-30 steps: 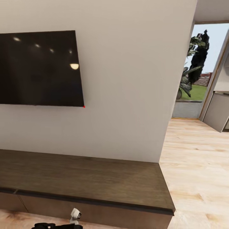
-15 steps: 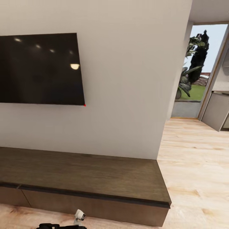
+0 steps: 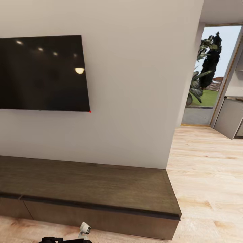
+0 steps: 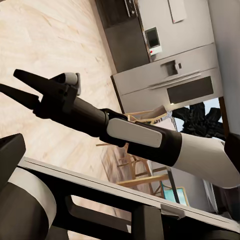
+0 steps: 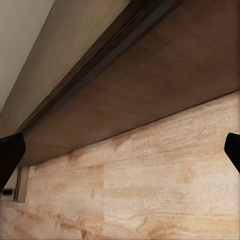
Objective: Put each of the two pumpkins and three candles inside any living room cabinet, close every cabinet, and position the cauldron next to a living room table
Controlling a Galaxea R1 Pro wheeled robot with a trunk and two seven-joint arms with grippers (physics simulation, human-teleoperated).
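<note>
Directly beyond right tool (image 5: 120, 150): cabinet (image 5: 165, 85).

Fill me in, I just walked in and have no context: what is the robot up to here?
Nothing is being handled at this moment. The robot faces the long, low, dark brown wooden cabinet under a wall-mounted black television, and the cabinet fronts in sight look closed. The right gripper is open and empty, pointed at the cabinet's front and the pale wooden floor. The left wrist view shows the other arm's open gripper, holding nothing. No pumpkins, candles or cauldron are in sight.
</note>
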